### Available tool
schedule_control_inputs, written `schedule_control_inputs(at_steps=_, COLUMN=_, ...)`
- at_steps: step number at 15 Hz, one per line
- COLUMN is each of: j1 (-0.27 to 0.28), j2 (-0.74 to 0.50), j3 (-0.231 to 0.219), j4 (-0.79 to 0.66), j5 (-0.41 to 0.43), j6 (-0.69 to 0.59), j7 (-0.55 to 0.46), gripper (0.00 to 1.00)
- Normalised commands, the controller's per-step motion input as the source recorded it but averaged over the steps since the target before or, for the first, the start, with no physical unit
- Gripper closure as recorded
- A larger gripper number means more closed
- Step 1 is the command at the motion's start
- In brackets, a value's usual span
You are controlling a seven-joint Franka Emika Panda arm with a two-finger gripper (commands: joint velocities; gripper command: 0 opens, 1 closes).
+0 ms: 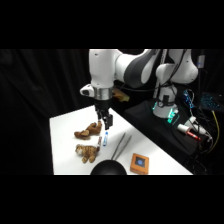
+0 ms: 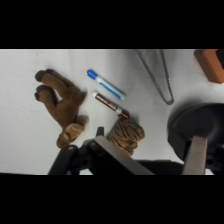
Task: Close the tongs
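White table [image 1: 60, 130] carries brown plush [image 2: 60, 102], blue-and-white tube [image 2: 105, 84] and dark marker [image 2: 111, 105] beyond fingers [image 2: 197, 155]; striped plush [image 2: 126, 135] between them; tongs [image 2: 157, 75], black bowl [image 2: 195, 130], orange block [image 2: 212, 62] toward right finger.

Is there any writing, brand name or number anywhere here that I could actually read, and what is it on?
No text can be read in either view.
Blue-and-white tube: no lettering shows.
Brown tube: light marks along it, too blurred to read.
Orange box with a blue square on top: no words legible.
Tongs and plush toys: no marks.
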Motion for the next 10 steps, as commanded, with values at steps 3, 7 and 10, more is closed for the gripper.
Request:
schedule_control_inputs(at_steps=3, j1=-0.005, j2=0.01, j3=0.009, j4=0.0, j5=-0.004, j6=0.04, j7=-0.03, gripper=0.0)
schedule_control_inputs(at_steps=7, j1=-0.004, j2=0.03, j3=0.043, j4=-0.05, j5=0.044, j6=0.14, j7=-0.16, gripper=0.0)
schedule_control_inputs(at_steps=10, j1=-0.014, j2=0.03, j3=0.081, j4=-0.13, j5=0.151, j6=0.22, j7=-0.31, gripper=0.0)
